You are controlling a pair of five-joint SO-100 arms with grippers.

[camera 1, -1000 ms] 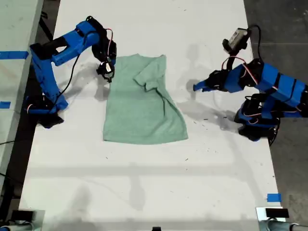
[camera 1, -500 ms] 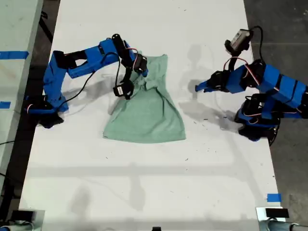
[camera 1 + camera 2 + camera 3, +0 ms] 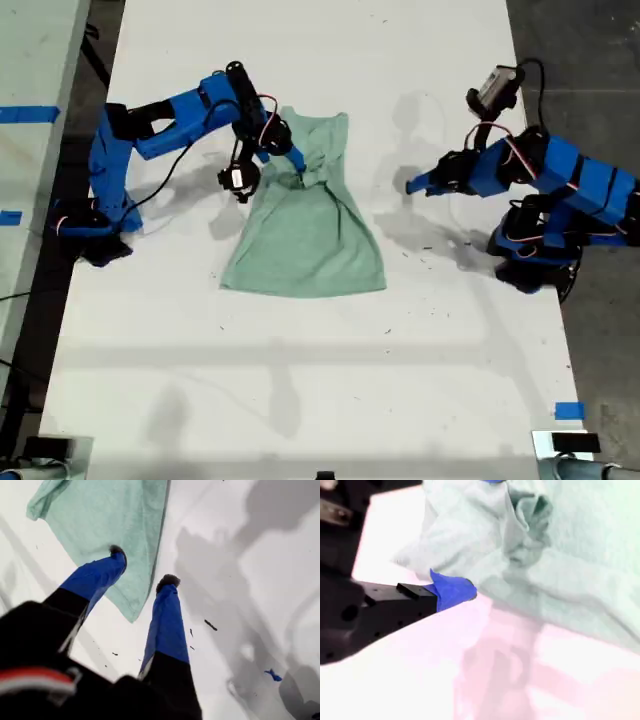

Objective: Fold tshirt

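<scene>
My first hand [image 3: 143,565], on the arm at the exterior view's right, hangs with its two blue fingers [image 3: 167,615] apart and nothing between them, above bare bench just beside the tshirt's edge. The white bench [image 3: 300,390] fills most of the exterior view. Its whole lower half is open, and there is a clear strip above the garment. The mint-green tshirt [image 3: 305,240] lies near the bench's middle with its hem flat and straight. Its upper part is bunched into folds where my second hand [image 3: 293,170] meets it. In the second wrist view one blue fingertip [image 3: 452,591] sits against the gathered cloth, but I cannot tell whether that hand is clamped. A small piece of blue tape [image 3: 568,410] marks the bench near the exterior view's lower right corner.
</scene>
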